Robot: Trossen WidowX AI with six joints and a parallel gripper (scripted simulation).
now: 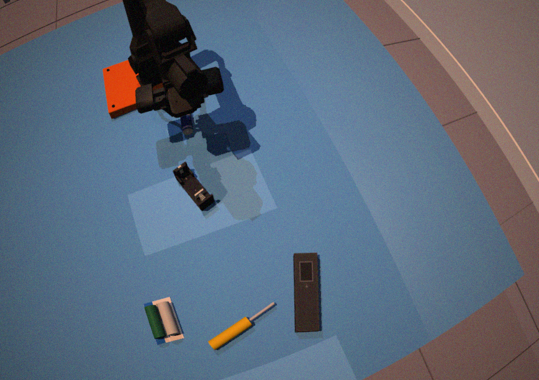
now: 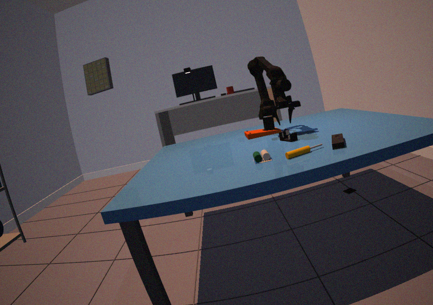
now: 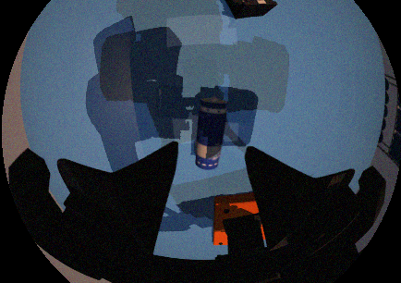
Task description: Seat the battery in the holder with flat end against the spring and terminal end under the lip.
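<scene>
Open claw (image 3: 207, 168) poised above the battery (image 3: 211, 130), bare tabletop (image 1: 348, 149) on both sides of it, orange base plate (image 1: 118, 89) close by, battery holder (image 1: 193, 185) farther off, bare strip between them.

Tiled floor (image 2: 70, 252), pale walls, a grey desk (image 2: 210, 114) bearing a dark monitor (image 2: 194, 81), dim light.
</scene>
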